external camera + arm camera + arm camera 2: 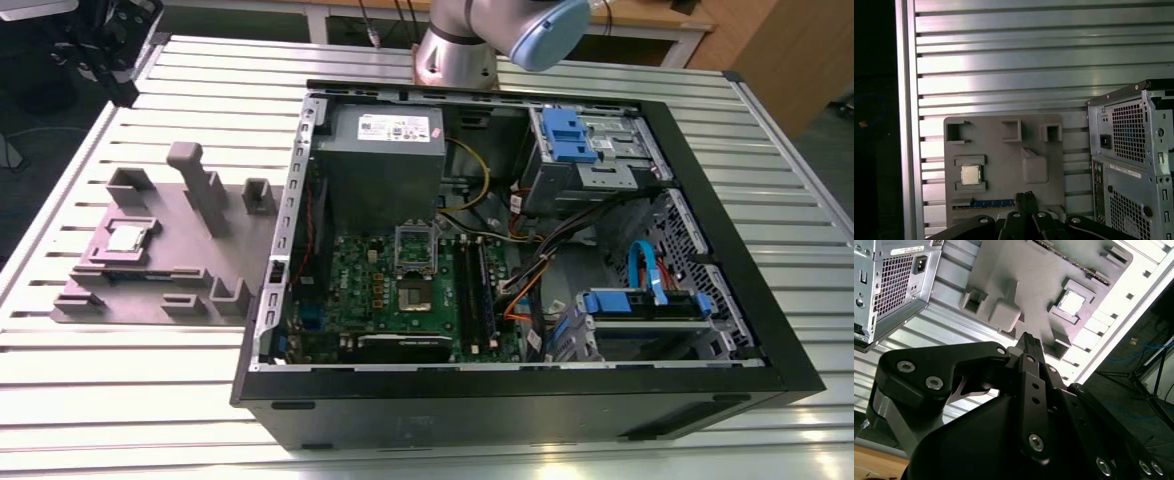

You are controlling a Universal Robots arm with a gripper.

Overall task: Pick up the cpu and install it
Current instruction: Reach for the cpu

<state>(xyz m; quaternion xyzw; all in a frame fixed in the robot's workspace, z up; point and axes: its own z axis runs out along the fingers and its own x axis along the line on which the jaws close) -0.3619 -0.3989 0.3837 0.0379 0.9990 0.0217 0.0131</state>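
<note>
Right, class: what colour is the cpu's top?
Silver-grey; the cpu shows best in the first wrist view.

In the first wrist view the gripper hides the grey fixture's edge; the computer case beside it is cropped.

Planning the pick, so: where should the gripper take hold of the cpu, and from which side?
Come straight down from above: the cpu lies flat in a pocket of the grey fixture. Probably pinch the two edges that the raised blocks leave free.
</note>
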